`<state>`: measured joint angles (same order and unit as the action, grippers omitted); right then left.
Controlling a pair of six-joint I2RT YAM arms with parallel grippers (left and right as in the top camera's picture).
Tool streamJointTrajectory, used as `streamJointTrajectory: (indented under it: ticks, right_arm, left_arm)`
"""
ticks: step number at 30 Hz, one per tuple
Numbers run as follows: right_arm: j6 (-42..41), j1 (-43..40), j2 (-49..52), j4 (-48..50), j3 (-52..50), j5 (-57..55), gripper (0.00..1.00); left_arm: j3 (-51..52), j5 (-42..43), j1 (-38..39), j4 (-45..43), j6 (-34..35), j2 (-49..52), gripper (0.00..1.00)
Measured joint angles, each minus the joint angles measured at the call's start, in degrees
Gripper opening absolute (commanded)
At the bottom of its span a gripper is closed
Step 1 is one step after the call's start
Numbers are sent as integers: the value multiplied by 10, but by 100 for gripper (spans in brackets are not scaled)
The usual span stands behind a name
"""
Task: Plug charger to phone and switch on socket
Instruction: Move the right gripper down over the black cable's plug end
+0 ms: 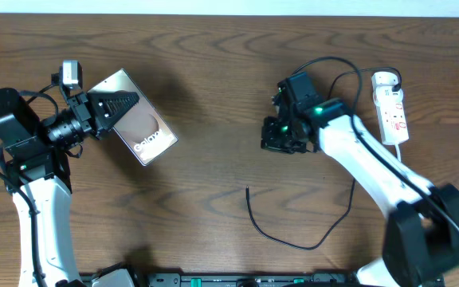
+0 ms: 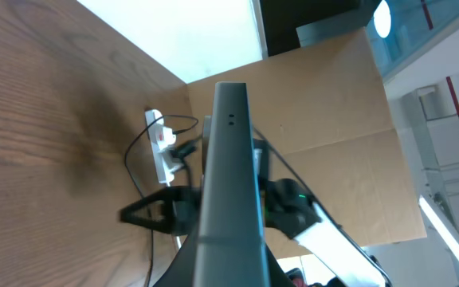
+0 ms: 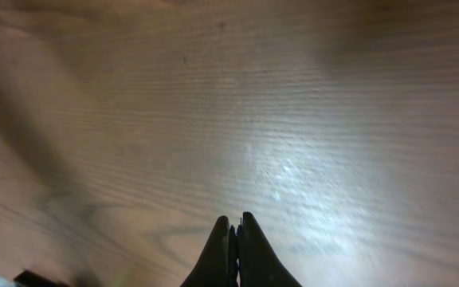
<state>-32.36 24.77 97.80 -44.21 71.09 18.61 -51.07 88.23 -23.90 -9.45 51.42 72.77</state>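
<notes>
My left gripper (image 1: pixel 128 104) is shut on one end of the phone (image 1: pixel 148 134), whose bronze face with white "Galaxy" lettering shows in the overhead view. The left wrist view catches the phone (image 2: pixel 229 151) edge-on, rising between my left gripper's (image 2: pixel 231 269) dark fingers. The charger (image 1: pixel 293 245) is a thin black cable looping on the table, its free tip (image 1: pixel 248 190) lying loose at centre. The right gripper (image 1: pixel 276 137) is shut with nothing in it, above and right of that tip; in its own view (image 3: pixel 235 225) only bare wood shows. The white socket (image 1: pixel 391 110) lies at the far right.
The socket (image 2: pixel 159 142) and the right arm (image 2: pixel 297 209) show beyond the phone in the left wrist view, with a cardboard wall (image 2: pixel 325 104) behind. A black lead (image 1: pixel 333 68) arcs from the right wrist back along the right arm.
</notes>
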Motion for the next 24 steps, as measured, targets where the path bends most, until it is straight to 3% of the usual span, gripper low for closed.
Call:
streamJointTrajectory:
  ticks: [10, 12, 14, 17, 24]
  right_arm:
    - [18, 15, -79, -149, 10, -89, 1]
    - [28, 28, -79, -159, 10, -101, 12]
    - [36, 49, -79, -164, 9, -110, 49]
    - [48, 83, -79, -163, 9, -114, 73]
    - [28, 139, -79, -164, 7, -156, 71]
  left_arm:
    - [0, 0, 0, 4, -18, 0, 8]
    - [0, 0, 0, 13, -27, 0, 7]
    - [0, 0, 0, 28, -41, 0, 7]
    - [6, 0, 0, 35, -59, 0, 7]
    - [44, 0, 0, 38, -95, 0, 7]
